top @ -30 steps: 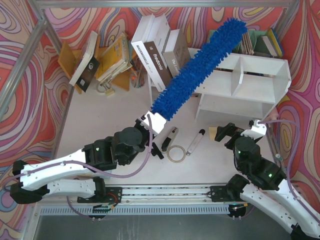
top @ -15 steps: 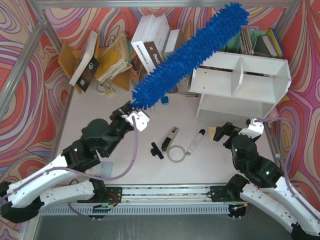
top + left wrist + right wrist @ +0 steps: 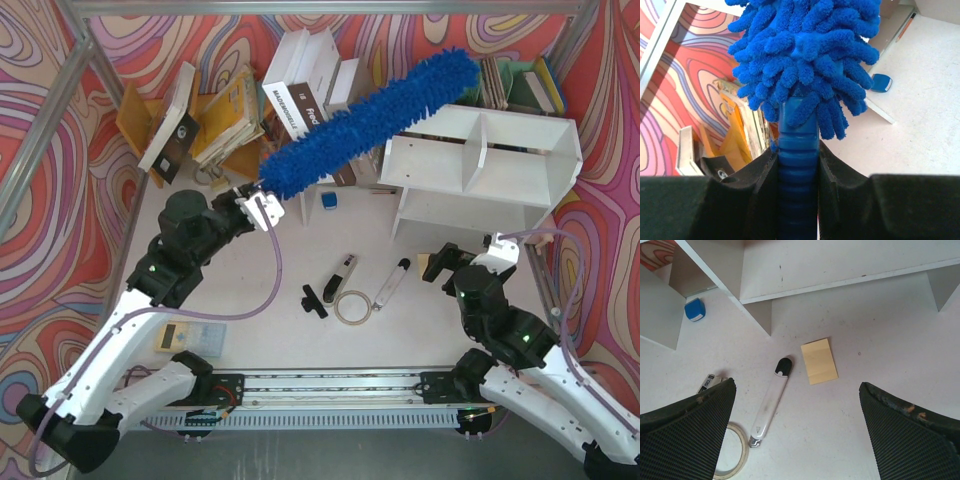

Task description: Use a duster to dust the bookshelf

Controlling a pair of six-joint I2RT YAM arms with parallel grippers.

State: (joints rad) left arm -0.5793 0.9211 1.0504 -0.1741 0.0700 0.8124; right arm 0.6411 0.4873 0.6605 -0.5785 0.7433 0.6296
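Well, left fingers [image 3: 755, 190] clamp duster [image 3: 370, 120] over bookshelf [image 3: 500, 165] corner; green rack [image 3: 512, 74] holds books [image 3: 545, 88].

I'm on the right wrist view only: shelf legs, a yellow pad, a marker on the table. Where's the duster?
Observer: The left fingers are shut on the handle of the duster, left of the shelf.
Operator: Is its head on the bookshelf?
Observer: Its far end reaches over the back left corner of the bookshelf. I can't tell if it touches.
Operator: Anything behind the shelf?
Observer: Yes, books stand right behind it, against the back wall.
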